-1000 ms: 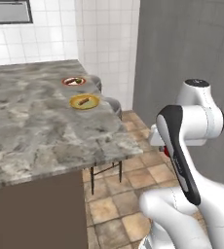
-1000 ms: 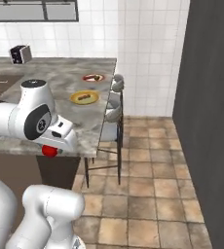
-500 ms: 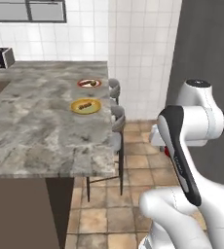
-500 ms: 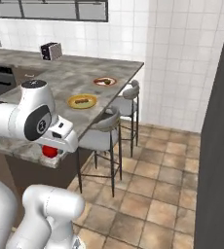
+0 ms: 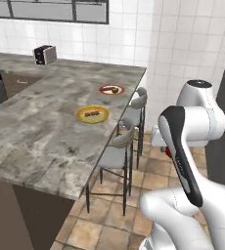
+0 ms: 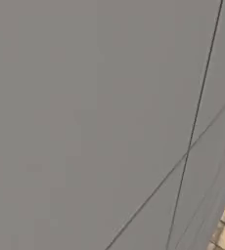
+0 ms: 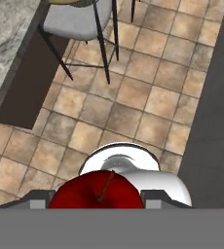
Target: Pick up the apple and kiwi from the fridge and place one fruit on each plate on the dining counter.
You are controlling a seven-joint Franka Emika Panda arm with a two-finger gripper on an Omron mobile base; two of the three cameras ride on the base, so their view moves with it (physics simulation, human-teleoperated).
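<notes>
My gripper (image 7: 97,201) is shut on the glossy red apple (image 7: 93,192) and holds it above the tiled floor. In the left base view a sliver of the apple (image 5: 168,153) peeks out behind my forearm. On the dining counter (image 5: 31,132) to my left lie the yellow plate (image 5: 92,114) and, farther back, the white red-rimmed plate (image 5: 111,90). A small dark olive lump sits on the white plate; I cannot tell whether it is the kiwi. The fridge's inside is out of view.
Two grey stools (image 5: 115,152) stand along the counter's right side, one also at the top of the hand view (image 7: 72,19). A toaster (image 5: 44,54) stands at the counter's far end. A flat grey panel (image 6: 95,122) sits very close on my right.
The whole scene has shifted: the base has moved, bringing more of the counter and its stools into the left view and the grey panel right up to the right view. The apple stays gripped.
</notes>
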